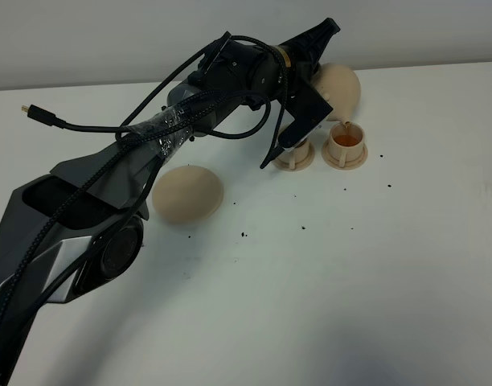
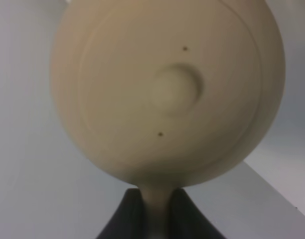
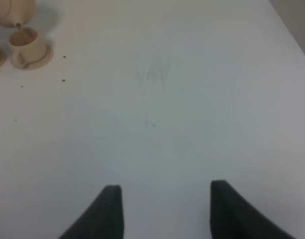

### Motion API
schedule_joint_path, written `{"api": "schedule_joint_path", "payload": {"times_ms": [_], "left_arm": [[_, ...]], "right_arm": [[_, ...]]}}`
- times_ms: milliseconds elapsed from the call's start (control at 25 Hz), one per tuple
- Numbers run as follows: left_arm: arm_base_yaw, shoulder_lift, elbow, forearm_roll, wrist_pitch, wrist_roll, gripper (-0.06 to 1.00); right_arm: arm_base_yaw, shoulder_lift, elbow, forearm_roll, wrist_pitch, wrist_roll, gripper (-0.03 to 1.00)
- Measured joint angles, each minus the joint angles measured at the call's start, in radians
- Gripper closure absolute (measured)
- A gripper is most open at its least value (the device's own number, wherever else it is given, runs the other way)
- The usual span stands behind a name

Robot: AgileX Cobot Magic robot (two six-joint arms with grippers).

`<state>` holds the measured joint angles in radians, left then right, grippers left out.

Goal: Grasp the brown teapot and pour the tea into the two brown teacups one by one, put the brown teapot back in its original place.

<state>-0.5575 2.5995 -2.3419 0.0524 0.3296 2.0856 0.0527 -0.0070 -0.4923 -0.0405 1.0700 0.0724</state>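
The left pincer (image 2: 156, 211) clenches the teapot (image 1: 341, 87) by its handle, tilting it so tea (image 1: 344, 141) runs into the right cup (image 1: 346, 156). The right pincer (image 3: 165, 209) hangs released and empty.

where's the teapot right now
In the exterior high view the brown teapot is at the far side of the table, right of centre, held tilted in the left gripper with its spout over the right-hand teacup, away from its saucer.

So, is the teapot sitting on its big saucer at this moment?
No, the big saucer has nothing on it, and the left gripper holds the brown teapot tilted over a teacup.
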Motion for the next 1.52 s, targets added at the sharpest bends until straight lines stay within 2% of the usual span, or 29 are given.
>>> {"api": "schedule_joint_path", "payload": {"times_ms": [1520], "left_arm": [[-0.006, -0.021, 0.000, -0.002, 0.015, 0.001, 0.79]], "right_arm": [[0.000, 0.000, 0.000, 0.000, 0.000, 0.000, 0.54]]}}
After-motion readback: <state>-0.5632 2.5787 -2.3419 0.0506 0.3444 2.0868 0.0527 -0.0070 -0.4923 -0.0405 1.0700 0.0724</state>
